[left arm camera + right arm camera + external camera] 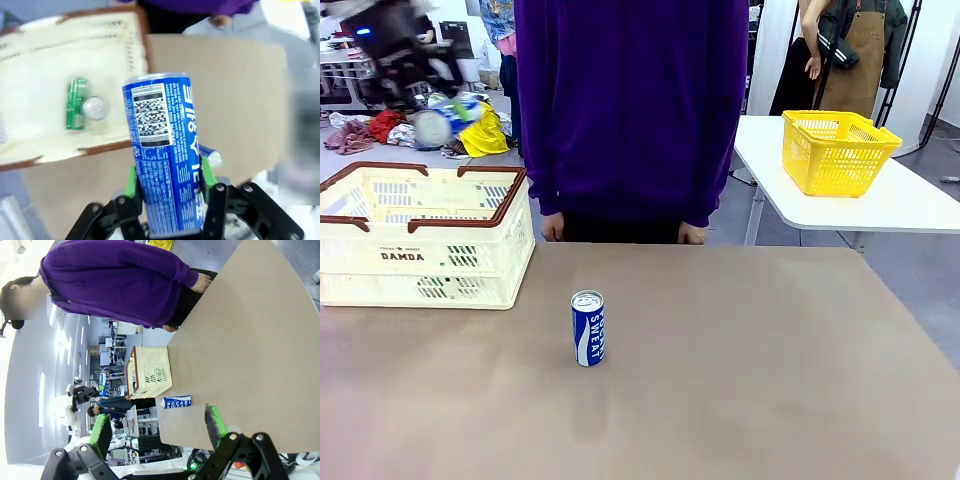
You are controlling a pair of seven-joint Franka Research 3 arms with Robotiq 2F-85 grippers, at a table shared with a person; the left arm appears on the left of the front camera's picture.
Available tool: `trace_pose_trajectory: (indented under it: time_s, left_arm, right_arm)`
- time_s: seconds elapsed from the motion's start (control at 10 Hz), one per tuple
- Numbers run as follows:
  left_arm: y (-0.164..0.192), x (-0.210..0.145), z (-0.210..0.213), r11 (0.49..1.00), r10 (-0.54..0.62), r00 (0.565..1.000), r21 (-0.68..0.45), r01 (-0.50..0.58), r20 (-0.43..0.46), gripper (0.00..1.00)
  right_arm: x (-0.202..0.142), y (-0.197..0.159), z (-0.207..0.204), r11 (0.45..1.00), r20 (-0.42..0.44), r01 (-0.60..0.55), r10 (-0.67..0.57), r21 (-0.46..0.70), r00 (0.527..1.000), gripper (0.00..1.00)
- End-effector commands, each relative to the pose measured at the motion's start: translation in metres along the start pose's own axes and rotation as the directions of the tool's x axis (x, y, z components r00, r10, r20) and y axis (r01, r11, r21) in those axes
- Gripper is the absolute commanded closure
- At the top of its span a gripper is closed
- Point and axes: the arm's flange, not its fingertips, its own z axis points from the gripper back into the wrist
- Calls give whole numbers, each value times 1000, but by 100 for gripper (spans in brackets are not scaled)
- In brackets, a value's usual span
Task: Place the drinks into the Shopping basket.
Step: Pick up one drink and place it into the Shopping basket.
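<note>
Left gripper (167,172) clamps a blue can (165,150) between its green pads (barcode side facing the camera), held above the table (240,100). Beyond its fingertips sits the basket (30,145), a green can (76,103) lying inside. Right gripper (157,422) is spread wide, nothing between its pads; just past them a second blue can (587,328) stands on the table, well short of the basket.

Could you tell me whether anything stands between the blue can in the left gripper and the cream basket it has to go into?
Nothing visible does. The left gripper holds the slim blue metal drink can above the open-topped cream-white slatted plastic shopping basket; inside lie a green can and a silver-topped can, with bare floor beside them.
</note>
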Motion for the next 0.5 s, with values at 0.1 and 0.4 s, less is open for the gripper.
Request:
trace_pose_trajectory:
  time_s: [0.1,0.4]
  left_arm:
    - [70,-28,-13,982,175,982,54,-179,66,100]
    - [111,-28,-51,942,272,944,148,-301,184,100]
  right_arm:
    - [3,2,-1,999,8,-27,27,26,1000,0]
    - [3,2,-1,999,8,-27,27,26,1000,0]
